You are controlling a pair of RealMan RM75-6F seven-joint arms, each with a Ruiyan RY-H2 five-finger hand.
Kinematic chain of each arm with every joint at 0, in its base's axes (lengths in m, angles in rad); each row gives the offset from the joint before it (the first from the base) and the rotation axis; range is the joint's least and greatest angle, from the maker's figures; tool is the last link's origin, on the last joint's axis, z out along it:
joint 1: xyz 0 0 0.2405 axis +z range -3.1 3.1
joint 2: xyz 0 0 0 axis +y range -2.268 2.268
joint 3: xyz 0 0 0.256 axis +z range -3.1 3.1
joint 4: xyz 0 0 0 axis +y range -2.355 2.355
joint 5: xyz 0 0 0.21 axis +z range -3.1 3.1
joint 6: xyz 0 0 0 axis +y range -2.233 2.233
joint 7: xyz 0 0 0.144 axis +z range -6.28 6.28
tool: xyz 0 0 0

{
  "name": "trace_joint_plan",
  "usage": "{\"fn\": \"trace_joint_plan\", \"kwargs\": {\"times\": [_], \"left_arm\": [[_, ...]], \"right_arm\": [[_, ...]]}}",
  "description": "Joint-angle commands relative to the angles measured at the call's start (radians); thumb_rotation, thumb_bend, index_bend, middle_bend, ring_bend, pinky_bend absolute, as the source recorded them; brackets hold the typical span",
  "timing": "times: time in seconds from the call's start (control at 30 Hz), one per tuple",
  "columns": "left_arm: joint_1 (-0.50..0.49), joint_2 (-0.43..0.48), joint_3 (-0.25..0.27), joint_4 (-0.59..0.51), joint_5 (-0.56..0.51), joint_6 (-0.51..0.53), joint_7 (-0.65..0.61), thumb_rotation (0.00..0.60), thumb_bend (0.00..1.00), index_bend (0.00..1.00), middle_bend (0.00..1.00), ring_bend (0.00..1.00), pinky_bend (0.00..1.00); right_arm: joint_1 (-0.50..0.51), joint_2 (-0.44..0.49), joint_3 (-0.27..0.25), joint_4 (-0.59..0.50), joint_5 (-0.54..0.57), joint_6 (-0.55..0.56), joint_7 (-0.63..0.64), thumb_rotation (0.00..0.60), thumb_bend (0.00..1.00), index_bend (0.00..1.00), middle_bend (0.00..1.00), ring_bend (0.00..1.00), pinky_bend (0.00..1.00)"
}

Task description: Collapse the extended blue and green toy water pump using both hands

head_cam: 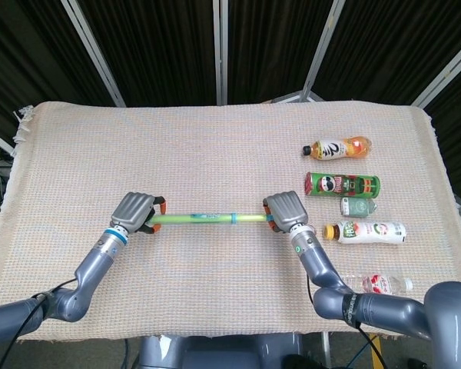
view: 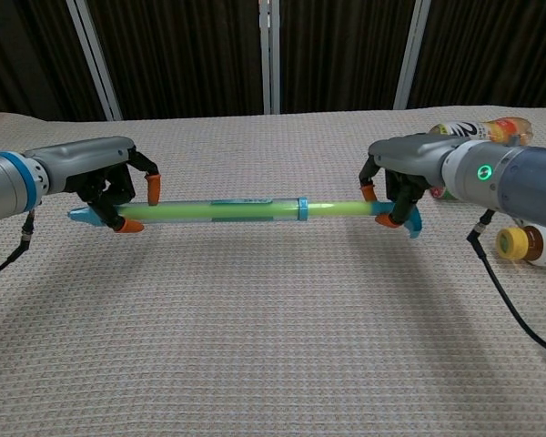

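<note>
The toy water pump (head_cam: pixel 203 217) (view: pixel 223 209) is held level above the cloth, between both hands. Its clear blue barrel now shows the green rod inside it, with only a short bare green stretch (view: pixel 332 208) left beside the right hand. My left hand (head_cam: pixel 136 211) (view: pixel 109 182) grips the barrel's left end, orange fingertips wrapped around it. My right hand (head_cam: pixel 286 211) (view: pixel 402 180) grips the blue handle at the rod's right end.
Several bottles and a green can (head_cam: pixel 342 184) lie in a column at the right of the woven cloth (head_cam: pixel 215 146), from an orange drink bottle (head_cam: pixel 337 147) down to a clear bottle (head_cam: pixel 380 284). The nearest white bottle (head_cam: pixel 366 231) lies just right of my right hand.
</note>
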Motion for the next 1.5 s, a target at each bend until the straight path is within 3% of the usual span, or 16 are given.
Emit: {"fn": "trace_joint_plan", "kwargs": {"times": [0.03,0.4,0.47,0.5,0.53,0.6,0.63,0.7,0.93,1.17,1.23,1.33,1.4,1.47,1.5], "left_arm": [[-0.008,-0.008,-0.002,-0.002,-0.008,0.000,0.008,0.600,0.63,0.78,0.86,0.80,1.00],[-0.038,-0.040,-0.004,-0.001,-0.045,0.009,0.031,0.600,0.63,0.77,0.86,0.80,1.00],[-0.041,-0.043,-0.002,0.001,-0.050,0.013,0.033,0.600,0.63,0.73,0.86,0.80,1.00],[-0.041,-0.044,-0.001,0.001,-0.051,0.014,0.033,0.600,0.62,0.66,0.85,0.79,0.99],[-0.041,-0.043,0.002,0.004,-0.047,0.016,0.031,0.600,0.61,0.57,0.85,0.79,0.99],[-0.034,-0.041,0.005,0.010,-0.048,0.023,0.020,0.600,0.56,0.24,0.82,0.78,0.98],[-0.032,-0.039,0.006,0.011,-0.049,0.026,0.016,0.600,0.53,0.14,0.81,0.78,0.97],[-0.024,-0.033,0.008,0.014,-0.051,0.037,0.011,0.600,0.48,0.01,0.79,0.77,0.97],[0.013,0.019,0.019,-0.015,-0.040,0.073,-0.020,0.600,0.47,0.00,0.75,0.75,0.95],[0.089,0.119,0.036,-0.104,0.033,0.174,-0.078,0.600,0.48,0.00,0.71,0.72,0.93],[0.124,0.156,0.049,-0.135,0.070,0.223,-0.096,0.600,0.47,0.00,0.63,0.65,0.85],[0.201,0.221,0.080,-0.188,0.146,0.332,-0.135,0.600,0.27,0.00,0.34,0.36,0.47],[0.274,0.264,0.111,-0.223,0.201,0.445,-0.136,0.600,0.05,0.00,0.07,0.09,0.13],[0.336,0.291,0.143,-0.247,0.259,0.542,-0.135,0.600,0.00,0.00,0.00,0.00,0.01],[0.359,0.301,0.155,-0.254,0.276,0.574,-0.133,0.600,0.00,0.00,0.00,0.00,0.00]], "right_arm": [[0.005,-0.009,0.003,0.003,0.003,0.002,-0.002,0.600,0.54,0.74,1.00,1.00,1.00],[0.020,-0.031,0.008,0.011,0.005,0.011,-0.007,0.600,0.54,0.73,1.00,1.00,1.00],[0.019,-0.031,0.007,0.014,0.007,0.011,-0.005,0.600,0.51,0.66,1.00,1.00,1.00],[0.018,-0.030,0.007,0.014,0.007,0.010,-0.002,0.600,0.47,0.60,1.00,1.00,1.00],[0.015,-0.026,0.005,0.013,0.002,0.008,0.004,0.600,0.36,0.46,1.00,1.00,1.00],[0.011,-0.014,-0.004,0.015,-0.007,0.013,-0.002,0.600,0.15,0.21,0.99,1.00,1.00],[0.009,-0.009,-0.008,0.014,-0.013,0.017,-0.004,0.600,0.06,0.10,0.99,1.00,1.00],[0.002,0.006,-0.013,0.007,-0.018,0.026,-0.007,0.600,0.00,0.01,0.98,1.00,1.00],[-0.042,0.093,-0.028,-0.067,-0.039,0.070,0.004,0.600,0.00,0.00,0.98,1.00,1.00],[-0.126,0.240,-0.057,-0.198,-0.129,0.134,0.068,0.600,0.00,0.00,0.97,1.00,1.00],[-0.160,0.292,-0.070,-0.234,-0.182,0.160,0.106,0.600,0.00,0.00,0.95,0.99,1.00],[-0.238,0.382,-0.101,-0.273,-0.321,0.225,0.210,0.600,0.00,0.00,0.81,0.89,0.96],[-0.310,0.439,-0.130,-0.281,-0.425,0.310,0.295,0.600,0.00,0.00,0.64,0.74,0.80],[-0.375,0.478,-0.164,-0.269,-0.530,0.382,0.381,0.600,0.00,0.00,0.43,0.52,0.52],[-0.399,0.491,-0.177,-0.260,-0.564,0.409,0.407,0.600,0.00,0.00,0.29,0.35,0.34]]}}
